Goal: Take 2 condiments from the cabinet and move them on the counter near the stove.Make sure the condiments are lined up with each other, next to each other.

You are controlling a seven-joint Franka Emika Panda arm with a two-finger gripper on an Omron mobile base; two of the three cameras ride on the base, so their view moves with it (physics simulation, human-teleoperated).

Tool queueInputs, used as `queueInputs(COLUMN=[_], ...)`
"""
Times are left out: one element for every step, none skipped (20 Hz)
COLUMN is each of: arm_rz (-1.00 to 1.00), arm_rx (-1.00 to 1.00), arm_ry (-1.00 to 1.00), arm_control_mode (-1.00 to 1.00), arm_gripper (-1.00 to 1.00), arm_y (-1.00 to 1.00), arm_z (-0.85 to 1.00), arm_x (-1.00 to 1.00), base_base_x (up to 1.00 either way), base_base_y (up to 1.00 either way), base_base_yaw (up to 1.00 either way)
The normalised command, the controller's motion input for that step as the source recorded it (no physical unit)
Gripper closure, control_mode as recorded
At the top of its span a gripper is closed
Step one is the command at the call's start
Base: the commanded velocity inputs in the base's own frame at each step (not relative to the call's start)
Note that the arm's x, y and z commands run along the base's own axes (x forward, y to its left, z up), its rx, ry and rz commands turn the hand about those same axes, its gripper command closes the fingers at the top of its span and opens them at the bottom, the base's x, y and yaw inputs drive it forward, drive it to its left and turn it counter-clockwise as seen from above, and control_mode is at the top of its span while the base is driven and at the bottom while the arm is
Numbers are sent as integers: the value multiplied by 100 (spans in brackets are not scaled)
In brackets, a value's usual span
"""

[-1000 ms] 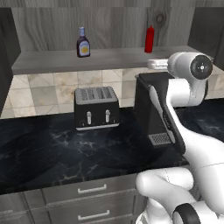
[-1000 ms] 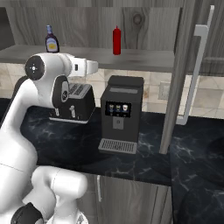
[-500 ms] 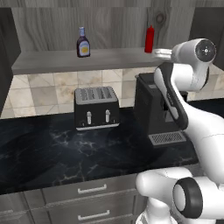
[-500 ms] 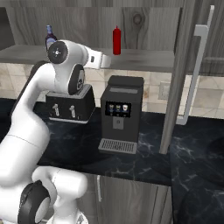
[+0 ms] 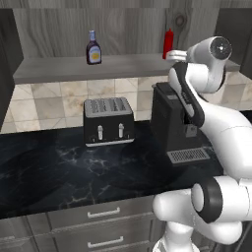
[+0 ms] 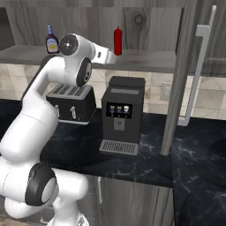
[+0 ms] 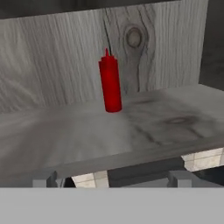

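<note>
Grey wood-grain cabinet point(image 6: 185, 66) with a grey shelf point(image 7: 166, 127), red squeeze bottle point(image 7: 110, 82) upright near the shelf's back edge, pincer point(image 7: 111, 178) wide apart and empty short of the front edge, fingertips partly cut off, brown bottle point(image 5: 93, 47) toward the shelf's left end.

The shelf point(image 7: 175, 127) lies bare all around the upright red squeeze bottle point(image 7: 110, 82), the dark brown bottle point(image 5: 93, 48) stands well apart, and below them a coffee machine point(image 6: 122, 115) and toaster point(image 5: 109, 121) occupy the counter point(image 5: 59, 172).
</note>
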Motion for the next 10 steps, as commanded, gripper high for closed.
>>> queueInputs(arm_rz=[0,0,0,0,0,0,0,0,0,0], arm_rx=[0,0,0,0,0,0,0,0,0,0], arm_ry=[16,15,14,12,10,7,2,0,0,0], arm_control_mode=[-100,-100,-100,-100,-100,-100,-100,-100,-100,-100], arm_gripper=[-100,-100,-100,-100,-100,-100,-100,-100,-100,-100], arm_y=[0,0,0,-1,-1,-2,-1,-3,-3,-4], arm_z=[0,0,0,0,0,0,0,0,0,0], arm_x=[50,49,50,50,50,49,46,44,41,36], base_base_x=[0,0,0,0,0,0,0,0,0,0], base_base_y=[0,0,0,0,0,0,0,0,0,0], base_base_yaw=[0,0,0,0,0,0,0,0,0,0])
